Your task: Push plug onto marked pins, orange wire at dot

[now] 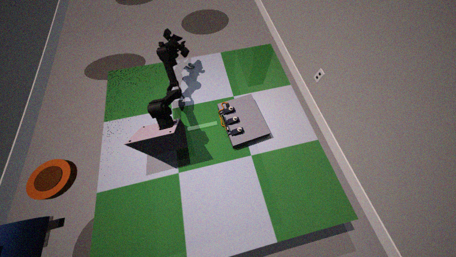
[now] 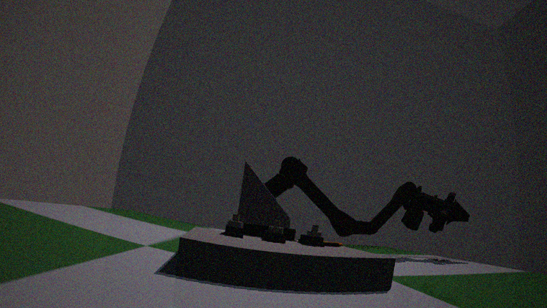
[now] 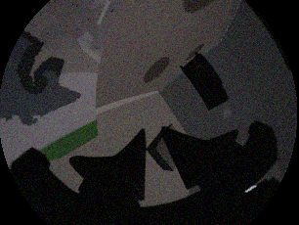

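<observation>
The grey holder block (image 1: 255,122) (image 2: 287,267) carries three dark servos with pale round tops: one servo (image 1: 229,109) nearest the far end, a middle servo (image 1: 234,119) and one servo (image 1: 238,129) nearest the front end. An orange lead (image 1: 224,103) (image 2: 333,243) loops off the block's edge facing the robot base. The plug, the pins and the coloured band are too small to tell apart. My gripper (image 3: 152,129) (image 2: 465,216) is partly open and empty, with a narrow gap between its dark fingers. It is raised well away from the holder, beyond its far end.
The robot base (image 1: 153,132) stands beside the holder on the green and white checkered surface (image 1: 219,197). A pale strip (image 1: 202,125) lies between base and holder. An orange disc (image 1: 65,180) and a dark blue object (image 1: 25,236) are at the left, off the checkered surface.
</observation>
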